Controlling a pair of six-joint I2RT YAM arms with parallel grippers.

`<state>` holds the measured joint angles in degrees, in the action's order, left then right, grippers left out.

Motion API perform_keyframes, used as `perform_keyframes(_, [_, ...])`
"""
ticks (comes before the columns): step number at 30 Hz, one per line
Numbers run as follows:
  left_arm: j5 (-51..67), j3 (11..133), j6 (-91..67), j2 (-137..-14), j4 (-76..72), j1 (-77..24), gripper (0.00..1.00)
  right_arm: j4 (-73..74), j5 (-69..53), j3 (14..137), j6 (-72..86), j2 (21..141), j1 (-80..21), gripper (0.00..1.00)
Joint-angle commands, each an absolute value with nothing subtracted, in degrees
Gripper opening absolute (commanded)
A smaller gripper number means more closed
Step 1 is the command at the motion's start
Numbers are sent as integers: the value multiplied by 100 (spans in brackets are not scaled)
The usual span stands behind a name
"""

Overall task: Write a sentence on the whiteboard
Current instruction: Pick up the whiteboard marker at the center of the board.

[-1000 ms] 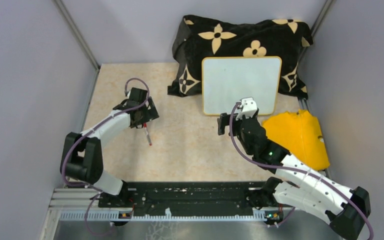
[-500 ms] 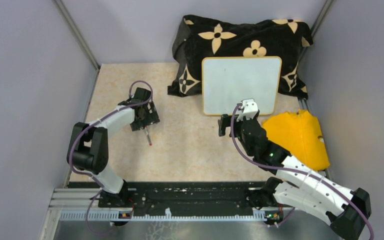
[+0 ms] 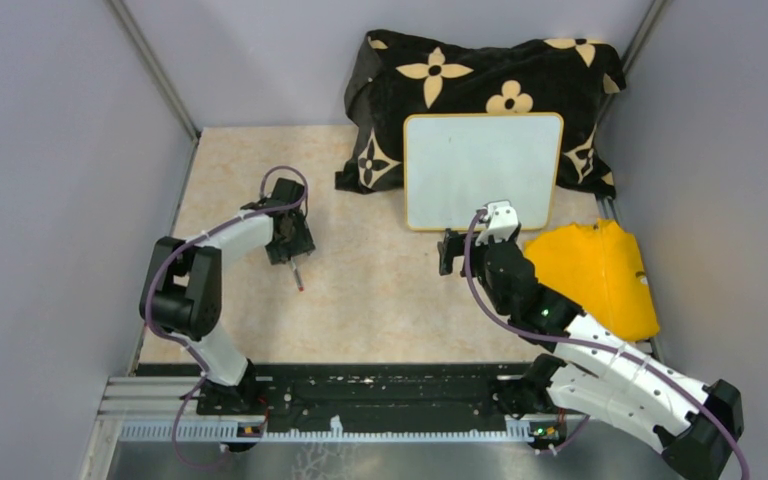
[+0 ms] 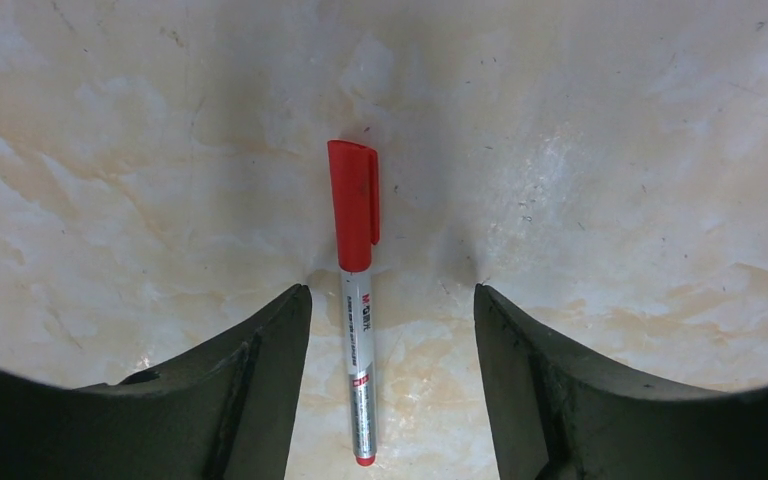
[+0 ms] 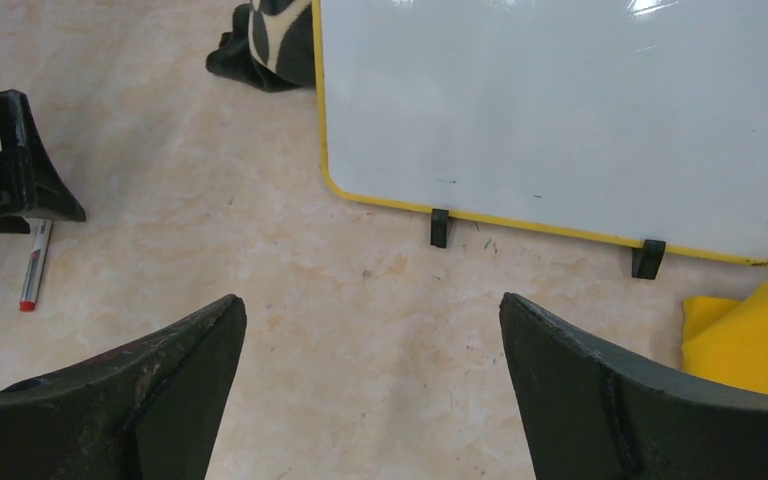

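Counted: one whiteboard, one red-capped marker, one black flower-patterned cloth, one yellow cloth, and two arms with one hand each. The whiteboard stands at the back of the worktop on two black clip feet, and its face shows plain glossy white. The black cloth is bunched behind the whiteboard and past its left edge. The yellow cloth lies just beside the whiteboard's near right corner. The marker lies flat, well to the left of the whiteboard and nearer the arm bases.

The left hand is down over the marker. Its fingers stand apart on either side of the barrel, with a gap on both sides, so it grips nothing. The right hand hovers just in front of the whiteboard's near left corner, spread wide and empty.

A second ago the left hand was a little higher with its fingers wider. Since then it has settled over the marker and narrowed. The marker, whiteboard and both cloths lie as before, and the right hand has hardly shifted.
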<state>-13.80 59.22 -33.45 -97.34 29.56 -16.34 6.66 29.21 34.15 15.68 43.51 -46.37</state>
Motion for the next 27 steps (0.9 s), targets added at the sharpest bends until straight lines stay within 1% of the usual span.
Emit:
perform_keyframes(1, [-1564,6083,-3402,-9894,3005,-1587,66,499,2922,3428,1648,4224,-4661,95])
perform_keyframes(9, [-1483,6117,-3437,-10098,3032,-1468,60,568,2993,3412,1653,4123,-4658,95])
perform_keyframes(16, [-1546,6091,-3432,-10133,3065,-1468,48,641,3009,3446,1651,4096,-4662,95])
perform_keyframes(27, [-1355,6329,-3321,-10398,3354,-1471,36,684,3008,3480,1644,4101,-4663,95])
